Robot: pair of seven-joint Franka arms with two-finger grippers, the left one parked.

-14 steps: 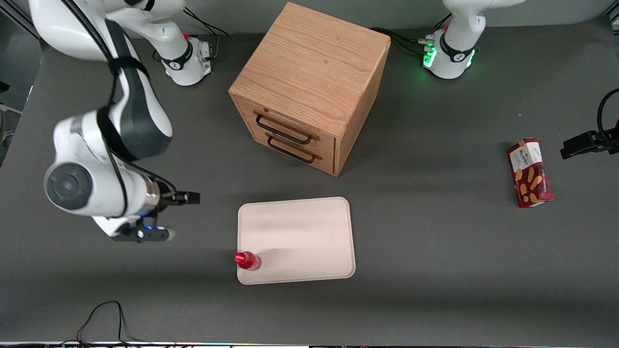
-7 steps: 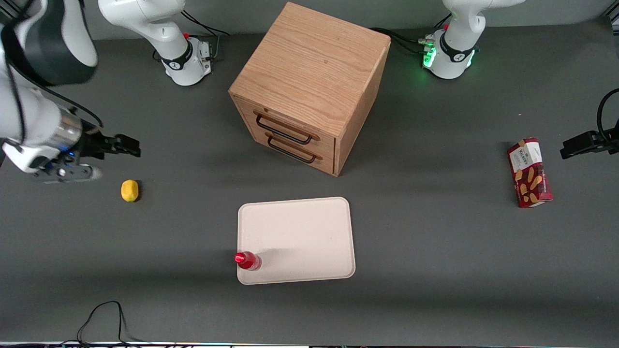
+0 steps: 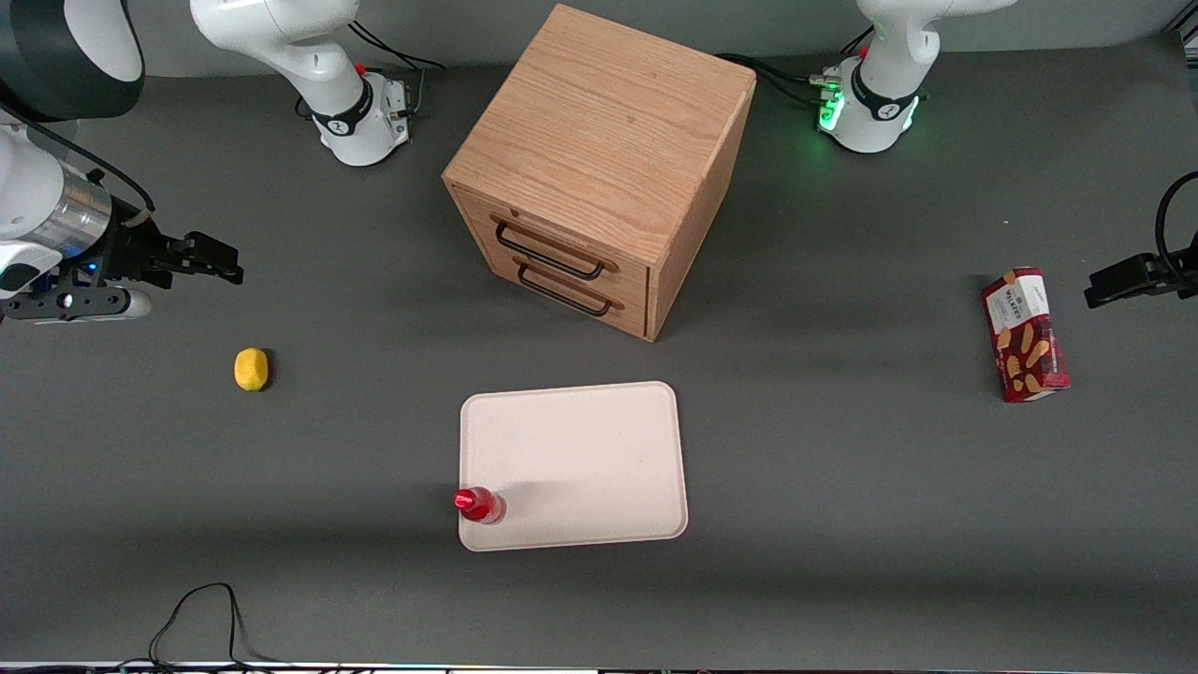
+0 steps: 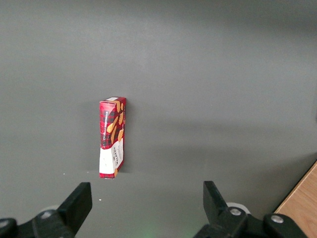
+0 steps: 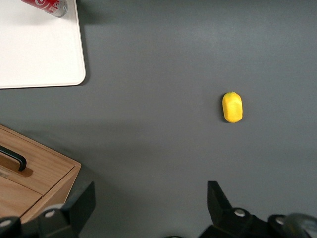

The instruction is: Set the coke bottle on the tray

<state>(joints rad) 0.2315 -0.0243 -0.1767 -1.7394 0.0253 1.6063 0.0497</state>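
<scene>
Front view: coke bottle (image 3: 479, 505) upright on tray (image 3: 580, 449), at the corner nearest the camera toward the working arm's end. Gripper (image 3: 213, 260) raised above bare table at that end, well apart from the bottle, fingers spread, holding nothing. Lemon (image 3: 251, 369) on the table nearer the camera than the gripper.

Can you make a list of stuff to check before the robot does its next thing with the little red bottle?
1. Coke bottle on the tray: ok, it stands upright at a corner near the rim.
2. Bottle released: ok, nothing holds it.
3. Gripper away from the tray: ok, it is above the table toward the working arm's end, fingers open.
4. Lemon out of the way: ok, on the table apart from the tray.
5. Drawer cabinet drawers shut: ok.
</scene>
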